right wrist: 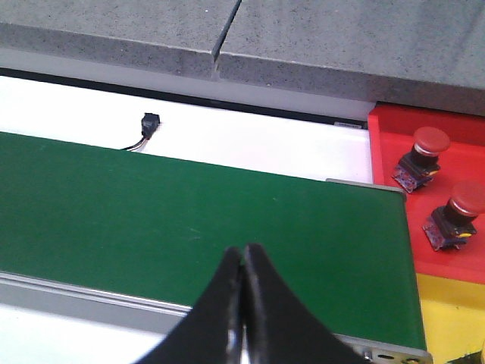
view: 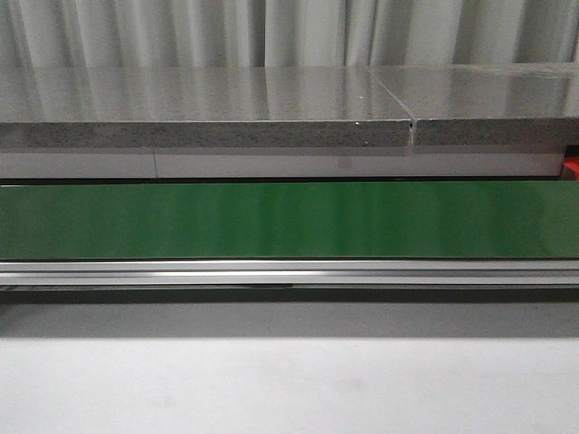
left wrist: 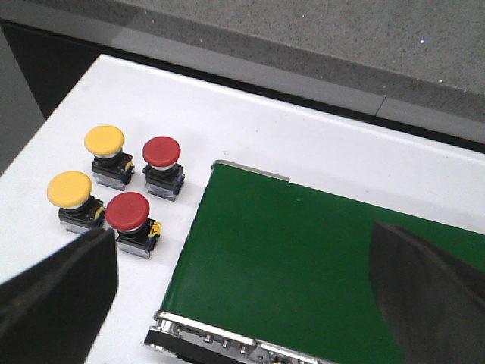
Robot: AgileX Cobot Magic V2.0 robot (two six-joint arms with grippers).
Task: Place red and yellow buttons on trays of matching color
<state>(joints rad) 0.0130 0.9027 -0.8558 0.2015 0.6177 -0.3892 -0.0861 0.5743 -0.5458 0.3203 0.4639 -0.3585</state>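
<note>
Green belt (view: 289,220) bare mid-frame. Left gripper (left wrist: 242,288) wide, empty; four buttons at left, nearest red button (left wrist: 127,212) needs grasping next. Right gripper (right wrist: 242,288) closed, empty; red tray (right wrist: 394,197) holds two.

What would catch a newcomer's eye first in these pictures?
The green conveyor belt runs across the whole front view. Off one end, two yellow buttons and two red buttons stand clustered on the white table. At the other end, a red tray already holds two red buttons.
</note>
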